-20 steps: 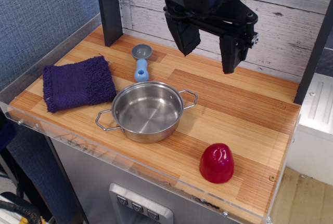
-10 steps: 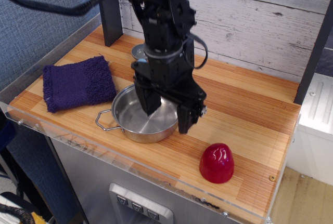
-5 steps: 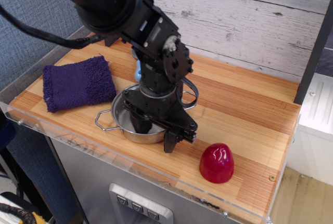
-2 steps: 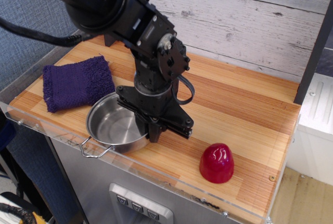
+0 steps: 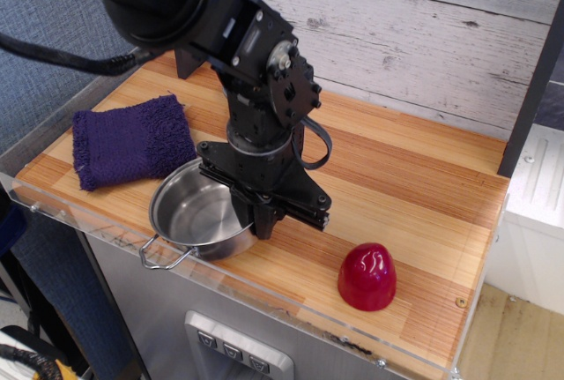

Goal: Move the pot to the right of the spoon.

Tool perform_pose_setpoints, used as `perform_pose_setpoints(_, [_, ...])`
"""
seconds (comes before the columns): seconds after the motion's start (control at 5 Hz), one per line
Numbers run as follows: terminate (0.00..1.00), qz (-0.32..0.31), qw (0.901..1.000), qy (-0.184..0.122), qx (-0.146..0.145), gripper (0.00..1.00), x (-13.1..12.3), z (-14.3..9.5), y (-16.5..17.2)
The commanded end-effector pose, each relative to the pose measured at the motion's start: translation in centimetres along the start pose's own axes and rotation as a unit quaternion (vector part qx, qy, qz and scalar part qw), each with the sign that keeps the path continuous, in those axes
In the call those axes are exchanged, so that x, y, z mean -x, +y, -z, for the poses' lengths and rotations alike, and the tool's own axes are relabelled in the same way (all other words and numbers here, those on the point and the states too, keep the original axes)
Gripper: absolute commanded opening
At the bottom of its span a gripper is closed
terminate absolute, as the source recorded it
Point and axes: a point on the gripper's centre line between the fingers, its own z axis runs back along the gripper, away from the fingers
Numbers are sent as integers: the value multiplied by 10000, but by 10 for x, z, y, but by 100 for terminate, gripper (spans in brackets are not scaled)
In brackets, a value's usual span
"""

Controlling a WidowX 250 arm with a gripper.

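Note:
The shiny steel pot (image 5: 192,214) is at the front left of the wooden table, and its front wire handle (image 5: 164,255) reaches out over the table's front edge. My gripper (image 5: 257,219) points down and is shut on the pot's right rim. I cannot tell whether the pot rests on the wood or hangs just above it. The spoon is hidden behind my arm (image 5: 256,71).
A purple cloth (image 5: 132,140) lies at the left, close to the pot. A red dome-shaped object (image 5: 367,276) stands at the front right. Dark posts stand at the back left (image 5: 183,61) and far right (image 5: 530,80). A white plank wall (image 5: 423,18) backs the table.
My gripper came down from high at the back and closed on the pot's right rim. The pot turned and slid toward the front left edge. In the last moment it shifted slightly right.

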Motion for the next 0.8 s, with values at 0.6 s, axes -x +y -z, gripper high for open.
perform_pose_setpoints(0.6, [0, -845, 9856, -1271, 728, 0, -95, -134, 2])
